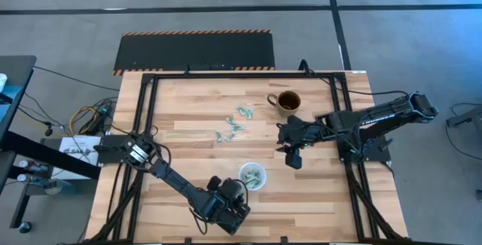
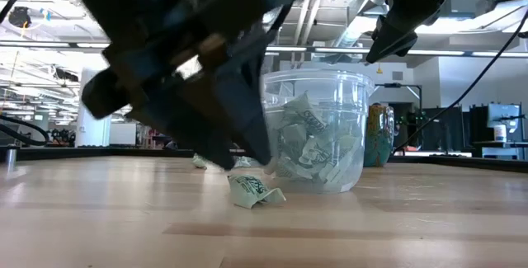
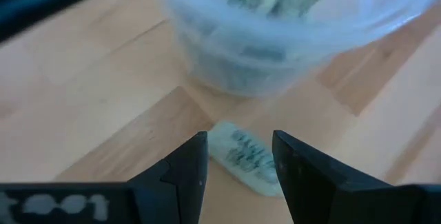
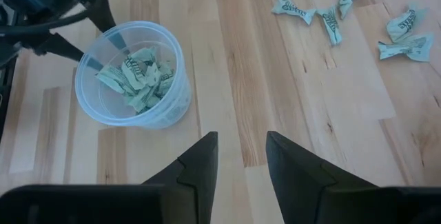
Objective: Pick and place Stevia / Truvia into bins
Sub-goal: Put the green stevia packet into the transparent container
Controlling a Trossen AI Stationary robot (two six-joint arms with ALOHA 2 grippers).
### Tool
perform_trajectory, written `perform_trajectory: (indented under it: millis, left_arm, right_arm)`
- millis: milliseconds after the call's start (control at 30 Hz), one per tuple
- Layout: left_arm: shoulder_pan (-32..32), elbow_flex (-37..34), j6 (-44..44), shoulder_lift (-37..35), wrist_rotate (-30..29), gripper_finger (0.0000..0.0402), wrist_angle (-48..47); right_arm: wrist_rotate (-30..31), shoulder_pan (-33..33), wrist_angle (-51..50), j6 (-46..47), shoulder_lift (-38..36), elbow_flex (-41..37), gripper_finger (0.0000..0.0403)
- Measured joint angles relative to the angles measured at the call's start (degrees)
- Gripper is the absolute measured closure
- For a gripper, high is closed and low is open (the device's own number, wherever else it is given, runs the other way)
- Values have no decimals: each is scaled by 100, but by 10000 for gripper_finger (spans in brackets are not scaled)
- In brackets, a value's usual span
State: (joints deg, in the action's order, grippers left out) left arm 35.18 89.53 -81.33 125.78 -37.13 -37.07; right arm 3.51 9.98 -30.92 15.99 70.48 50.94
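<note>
Left pincer [image 3: 238,156] low, astride sachet [image 3: 242,156].

The table [image 4: 227,65] is showing pale, smooth wood planks with a matt finish. The cup [image 4: 131,76] is looking like clear, slightly glossy plastic. The sachets [image 4: 324,17] are appearing as crinkled matt paper. The gripper fingers [image 4: 200,165] are looking like dark matt plastic.

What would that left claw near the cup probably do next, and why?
Probably lower a little and close on the sachet lying on the table beside the clear cup. The left claw hangs open right over it, one finger on each side, with nothing held. The cup already holds several sachets, so this stray one seems next. The right claw hangs open, away from the cup.
</note>
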Motion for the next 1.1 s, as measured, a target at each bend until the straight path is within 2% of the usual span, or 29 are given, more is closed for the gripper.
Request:
perform_trajectory:
  millis: [300,600,733,933,1100]
  left_arm:
    - [-6,-351,-82,2,208,248,651]
    - [-145,-421,261,-31,528,254,706]
    - [-146,-423,293,-31,499,290,678]
    - [-134,-421,256,-22,476,385,678]
    - [-24,-389,-24,-17,354,395,688]
  right_arm:
    - [0,0,1,-7,0,0,287]
    - [97,0,4,-144,0,0,287]
    - [109,0,4,-144,0,0,287]
    - [109,0,4,-146,0,0,287]
    - [109,0,4,-146,0,0,287]
